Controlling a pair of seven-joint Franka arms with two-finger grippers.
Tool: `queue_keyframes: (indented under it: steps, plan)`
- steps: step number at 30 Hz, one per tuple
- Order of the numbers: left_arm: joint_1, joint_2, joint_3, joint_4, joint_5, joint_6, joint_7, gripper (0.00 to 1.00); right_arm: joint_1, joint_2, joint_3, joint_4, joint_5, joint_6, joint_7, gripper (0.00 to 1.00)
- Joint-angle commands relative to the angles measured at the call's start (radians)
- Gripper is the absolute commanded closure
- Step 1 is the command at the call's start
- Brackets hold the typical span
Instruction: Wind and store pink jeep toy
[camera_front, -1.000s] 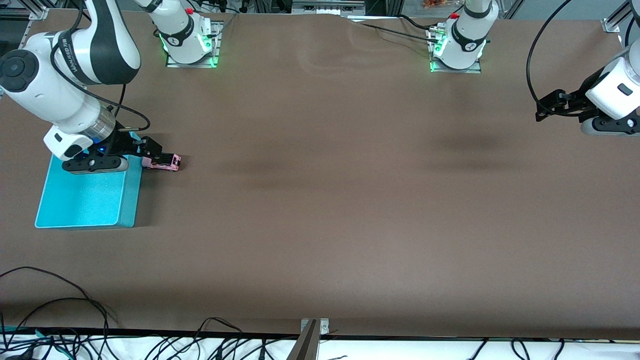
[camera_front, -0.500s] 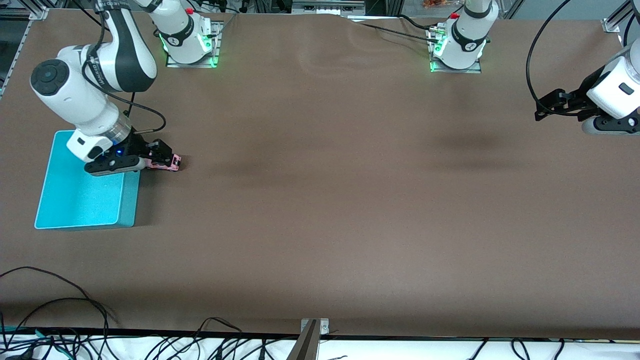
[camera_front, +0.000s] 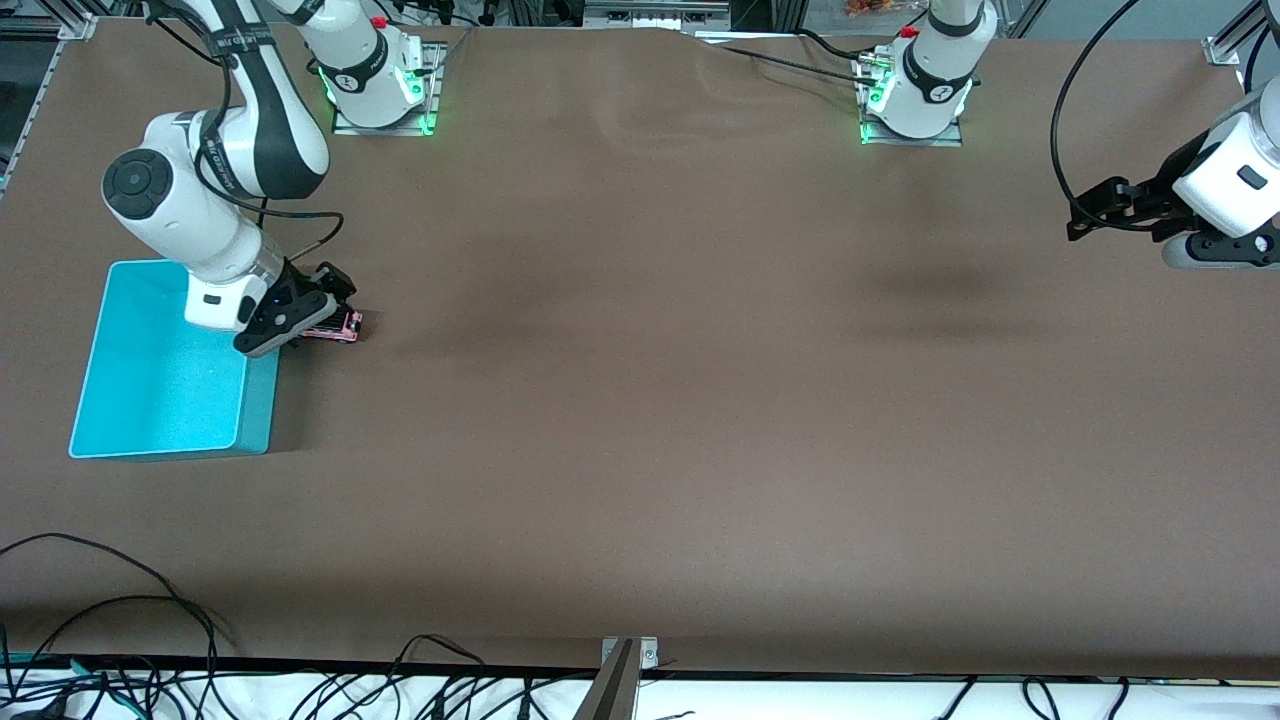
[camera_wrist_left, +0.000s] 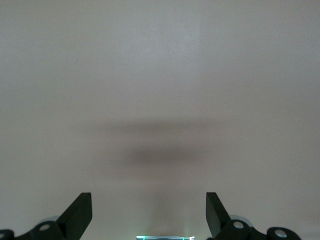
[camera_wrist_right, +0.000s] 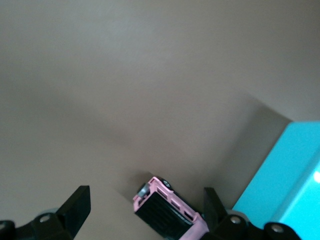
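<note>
The pink jeep toy stands on the brown table beside the turquoise bin, at the right arm's end. My right gripper is low over the jeep and open. In the right wrist view the jeep, with its black roof up, lies between the fingers, close to one finger and apart from the other. The bin's wall shows next to it. My left gripper is open and empty and waits above the table at the left arm's end; it shows in the left wrist view.
The bin looks empty inside. Both arm bases stand along the table's edge farthest from the front camera. Cables lie along the edge nearest that camera.
My right arm has swung away from over the bin toward the jeep, and its hand has turned and come down over the toy. The jeep and the left arm have not moved.
</note>
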Motion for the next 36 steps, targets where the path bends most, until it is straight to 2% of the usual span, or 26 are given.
queue_keyframes:
  steps: [1,9,19,24,32,36]
  plan:
    - [0.006,-0.013,-0.004,0.013,-0.017,-0.011,-0.001,0.0,-0.008,0.014,-0.038,-0.072,0.018,0.09,-0.213,0.0]
    - [0.009,-0.011,-0.002,0.022,-0.016,0.0,-0.002,0.0,-0.011,0.068,-0.057,-0.156,0.018,0.235,-0.416,0.0]
    - [0.009,-0.04,-0.002,-0.015,-0.016,0.015,-0.006,0.0,-0.039,0.083,-0.072,-0.155,0.018,0.196,-0.58,0.0]
    - [0.009,-0.031,-0.002,-0.002,-0.016,0.011,-0.012,0.0,-0.039,0.103,-0.072,-0.159,0.018,0.204,-0.603,0.06]
    - [0.008,-0.026,-0.001,0.001,-0.012,0.015,-0.016,0.0,-0.039,0.135,-0.071,-0.166,0.017,0.256,-0.66,0.06]
    - [0.008,-0.025,-0.001,0.005,-0.009,0.018,-0.016,0.0,-0.04,0.146,-0.071,-0.164,0.031,0.253,-0.657,0.13]
